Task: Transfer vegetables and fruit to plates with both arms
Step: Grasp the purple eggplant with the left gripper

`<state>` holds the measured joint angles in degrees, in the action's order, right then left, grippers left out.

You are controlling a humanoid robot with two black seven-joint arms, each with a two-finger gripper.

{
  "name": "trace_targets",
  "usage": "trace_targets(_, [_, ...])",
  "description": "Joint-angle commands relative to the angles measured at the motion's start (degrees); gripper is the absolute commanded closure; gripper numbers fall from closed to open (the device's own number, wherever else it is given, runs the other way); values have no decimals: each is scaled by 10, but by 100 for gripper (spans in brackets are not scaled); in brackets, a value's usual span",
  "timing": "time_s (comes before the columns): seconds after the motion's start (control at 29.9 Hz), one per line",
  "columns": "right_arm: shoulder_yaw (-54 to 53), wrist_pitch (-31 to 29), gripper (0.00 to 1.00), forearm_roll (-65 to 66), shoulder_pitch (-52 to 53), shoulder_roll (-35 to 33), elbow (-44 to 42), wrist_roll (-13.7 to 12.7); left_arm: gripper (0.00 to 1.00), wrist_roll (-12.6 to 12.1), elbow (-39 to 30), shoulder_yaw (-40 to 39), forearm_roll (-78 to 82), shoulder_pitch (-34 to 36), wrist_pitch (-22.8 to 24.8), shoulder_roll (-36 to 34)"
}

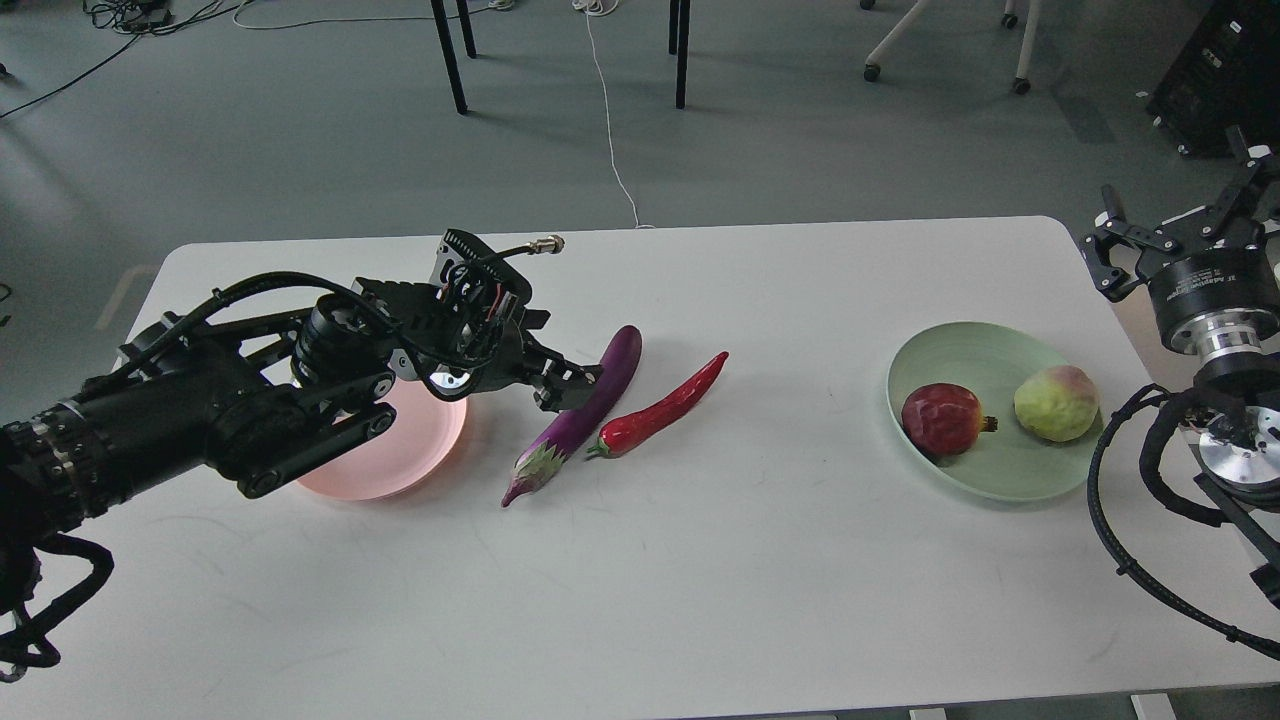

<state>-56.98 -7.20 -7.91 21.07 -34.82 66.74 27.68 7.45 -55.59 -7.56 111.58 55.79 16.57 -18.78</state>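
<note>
At mid-table, my left gripper (568, 385) moves with fingers apart above the eggplant (583, 412), chili pepper (661, 407) just right of it. The pink plate (400, 470) lies partly under that arm. Far right, my right gripper (1170, 245) is spread wide beyond the green plate (960, 345) holding pomegranate (943, 419) and yellow-green fruit (1056, 403).
</note>
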Motion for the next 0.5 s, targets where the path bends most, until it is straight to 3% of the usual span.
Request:
trace_targets(0.0, [0,-1,2,0,-10,4,6,3,10,-8,18,0,0,-20,-17,5])
trace_targets(0.47, [-6,-1,2,1,-15,27,7,3,15,-9,48,-10,-10,-43,-36,47])
